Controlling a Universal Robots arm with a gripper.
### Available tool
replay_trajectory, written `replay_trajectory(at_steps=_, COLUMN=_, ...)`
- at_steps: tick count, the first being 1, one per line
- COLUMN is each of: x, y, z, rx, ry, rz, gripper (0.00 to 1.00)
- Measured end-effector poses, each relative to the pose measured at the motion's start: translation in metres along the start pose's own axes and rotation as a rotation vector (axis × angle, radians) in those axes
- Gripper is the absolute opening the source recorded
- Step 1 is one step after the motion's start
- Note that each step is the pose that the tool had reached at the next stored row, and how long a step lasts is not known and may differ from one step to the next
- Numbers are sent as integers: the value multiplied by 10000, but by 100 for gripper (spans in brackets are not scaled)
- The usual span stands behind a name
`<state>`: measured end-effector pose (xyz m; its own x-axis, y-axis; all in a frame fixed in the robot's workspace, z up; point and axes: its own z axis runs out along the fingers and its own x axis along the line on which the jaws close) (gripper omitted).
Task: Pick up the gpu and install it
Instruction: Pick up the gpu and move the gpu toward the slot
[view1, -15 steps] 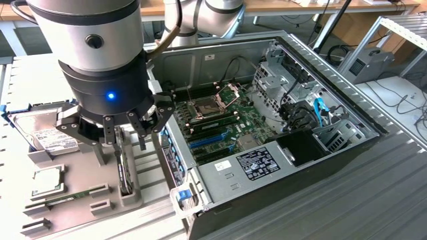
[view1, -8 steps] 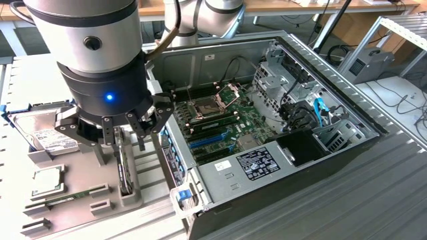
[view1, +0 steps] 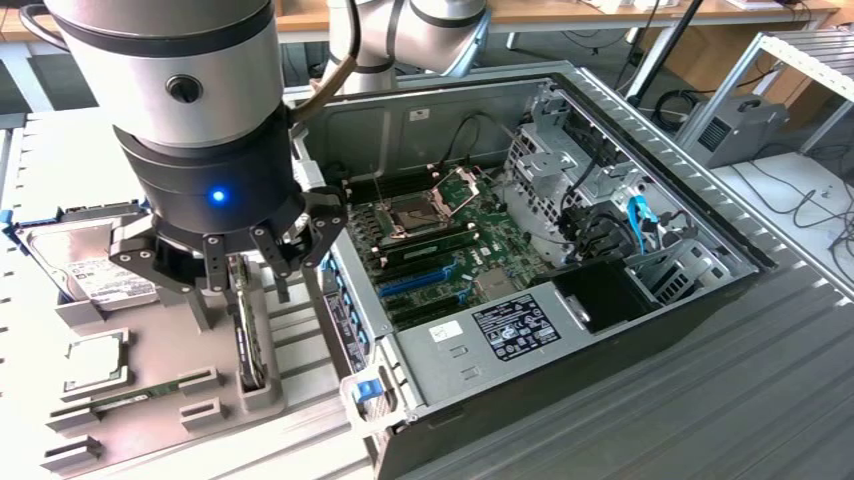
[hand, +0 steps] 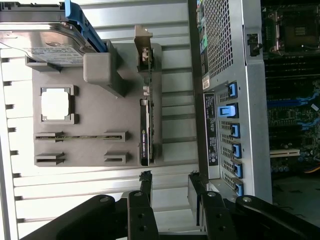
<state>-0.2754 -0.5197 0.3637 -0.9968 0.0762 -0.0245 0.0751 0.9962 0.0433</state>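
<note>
GPU (view1: 248, 340) standing on edge in the grey holder (view1: 160, 395), just beside the open case (view1: 400, 110).
My claw (view1: 247, 280) is hovering above it, fingers spread, gripping nothing. I am judging the card light, stiff and fragile, best pinched across its upper long edge. The holder slot is flanking it closely, the case wall is crowding one side, and the hard drive (view1: 80, 265) is lying well apart.

The gpu (view1: 246, 338) (hand: 146, 131): you see it edge-on, a thin dark card with a silver bracket at one end, standing upright on its long edge in a slot of the grey holder (hand: 95, 107).
</note>
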Motion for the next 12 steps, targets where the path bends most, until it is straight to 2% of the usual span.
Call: replay_trajectory(at_steps=12, x=2, y=1, z=31, rx=-1, ry=0, rz=0, gripper=42)
